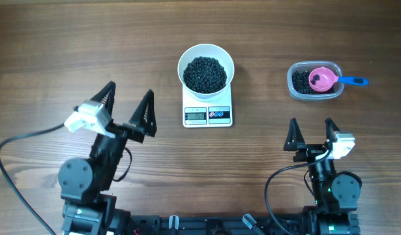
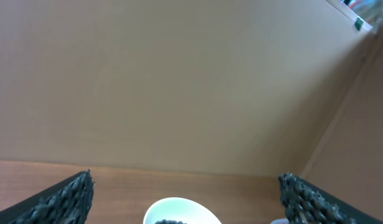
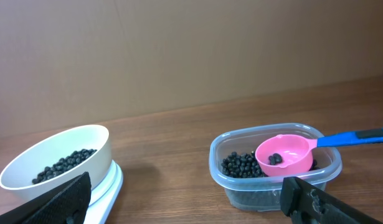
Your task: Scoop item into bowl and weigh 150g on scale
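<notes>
Overhead view: the left gripper [image 1: 130,90] has its fingers spread wide, holding and touching nothing. The white bowl [image 1: 185,60] of black beans [image 1: 205,74] sits on the digital scale [image 1: 207,115], ahead and to the right of them, well apart. The right gripper [image 1: 311,122] is likewise fully parted and empty. Ahead of its fingers lies a clear plastic tub [image 1: 294,85] of beans, with a pink scoop [image 1: 321,79] resting inside it — blue handle over the rim.
</notes>
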Available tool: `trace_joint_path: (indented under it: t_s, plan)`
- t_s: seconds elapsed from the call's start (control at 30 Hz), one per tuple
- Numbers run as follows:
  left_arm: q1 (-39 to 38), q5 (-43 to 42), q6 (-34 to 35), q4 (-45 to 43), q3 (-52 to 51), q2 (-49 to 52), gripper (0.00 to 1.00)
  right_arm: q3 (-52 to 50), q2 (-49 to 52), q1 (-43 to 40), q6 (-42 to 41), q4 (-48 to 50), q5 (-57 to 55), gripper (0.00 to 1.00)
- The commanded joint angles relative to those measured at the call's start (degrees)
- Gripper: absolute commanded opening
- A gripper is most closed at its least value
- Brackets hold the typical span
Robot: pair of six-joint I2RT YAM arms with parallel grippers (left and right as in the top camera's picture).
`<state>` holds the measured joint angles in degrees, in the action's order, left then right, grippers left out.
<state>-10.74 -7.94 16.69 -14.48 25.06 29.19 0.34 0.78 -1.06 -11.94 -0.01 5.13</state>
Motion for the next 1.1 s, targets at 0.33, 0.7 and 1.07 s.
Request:
trace_joint_path:
  t_s: [0.33,0.7,1.07]
  plan:
    - [1.31,0.63,0.46,-2.45,-12.09,-18.93,1.00,-0.02,-0.57,0.20,-0.20,0.20,0.09,1.00]
    - [6.03,0.59,0.48,-4.96,-20.00,-29.03,1.00,-0.02,-0.57,0.20,-0.17,0.20,0.09,1.00]
    - [6.03,0.61,0.48,-12.02,-24.57,-29.03,1.00,-0.02,-0.57,0.20,-0.17,0.20,0.09,1.00]
